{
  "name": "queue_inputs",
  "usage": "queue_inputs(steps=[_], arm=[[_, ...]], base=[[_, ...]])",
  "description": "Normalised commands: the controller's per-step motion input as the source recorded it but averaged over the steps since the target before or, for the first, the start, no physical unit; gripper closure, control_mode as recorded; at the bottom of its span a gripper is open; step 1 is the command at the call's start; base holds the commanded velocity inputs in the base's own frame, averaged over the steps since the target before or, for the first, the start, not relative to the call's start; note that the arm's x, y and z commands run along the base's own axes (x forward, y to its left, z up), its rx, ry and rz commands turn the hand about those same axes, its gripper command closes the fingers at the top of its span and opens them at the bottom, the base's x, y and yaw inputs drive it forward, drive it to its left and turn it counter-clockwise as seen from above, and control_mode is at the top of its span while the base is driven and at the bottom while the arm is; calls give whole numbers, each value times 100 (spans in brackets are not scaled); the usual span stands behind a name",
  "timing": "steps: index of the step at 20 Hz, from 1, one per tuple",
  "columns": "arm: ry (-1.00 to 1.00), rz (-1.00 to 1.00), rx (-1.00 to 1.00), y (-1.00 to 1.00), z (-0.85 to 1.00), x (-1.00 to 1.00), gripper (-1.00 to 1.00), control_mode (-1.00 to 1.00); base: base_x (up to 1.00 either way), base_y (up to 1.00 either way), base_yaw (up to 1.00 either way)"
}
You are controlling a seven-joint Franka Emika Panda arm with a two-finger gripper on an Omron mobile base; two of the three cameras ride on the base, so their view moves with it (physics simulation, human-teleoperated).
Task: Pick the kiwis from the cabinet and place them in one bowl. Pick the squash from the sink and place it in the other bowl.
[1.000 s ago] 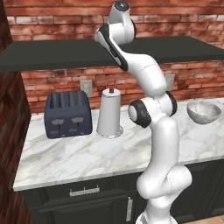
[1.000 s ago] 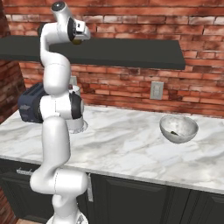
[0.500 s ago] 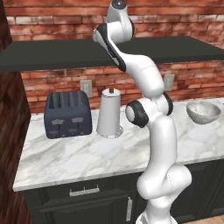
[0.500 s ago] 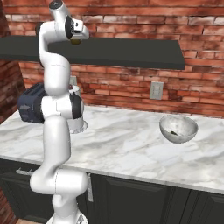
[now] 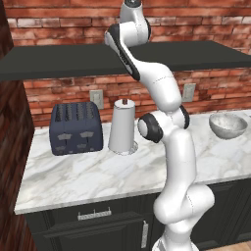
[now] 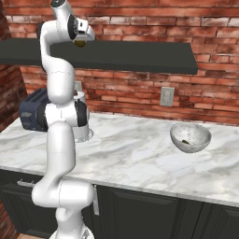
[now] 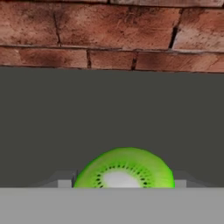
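A cut kiwi [image 7: 125,171] with a bright green face and a pale core is held just above the flat dark cabinet [image 7: 109,109], close in front of the hand camera. My gripper [image 7: 124,183] is shut on it, a grey fingertip [image 7: 64,181] pressing each side. From the right base view, the gripper [image 6: 80,43] is high at the cabinet [image 6: 140,56] top's left part, with the kiwi [image 6: 80,44] under the hand. The pale speckled bowl [image 6: 190,137] stands on the marble counter to the right, with a small olive-brown thing [image 6: 186,141] inside. The same bowl [image 5: 228,125] is at the far right of the left base view.
A dark blue toaster [image 5: 76,128] and an upright paper-towel roll [image 5: 122,127] stand on the counter [image 5: 98,176] below the cabinet [image 5: 59,61]. A brick wall with outlets [image 6: 166,96] runs behind. Dark lower cupboards [image 6: 154,210] sit under the counter.
The arm has risen a little from the cabinet top. The fingers have drawn in around the kiwi.
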Motion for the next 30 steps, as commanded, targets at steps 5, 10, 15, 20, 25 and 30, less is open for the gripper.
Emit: queue_inputs(steps=[5, 10, 15, 20, 25, 30], arm=[[3, -6, 0, 0, 31, -39, 100, -100], [0, -7, 0, -7, -1, -94, 100, -100], [-3, -1, 0, -25, -13, -100, 100, -100], [0, 0, 0, -28, -21, -100, 100, -100], [1, 0, 0, -25, -26, -100, 100, -100], [4, 0, 0, -26, -28, -100, 100, -100]], base=[[0, 0, 0], [0, 0, 0], [0, 0, 0], [0, 0, 0], [0, 0, 0], [0, 0, 0]])
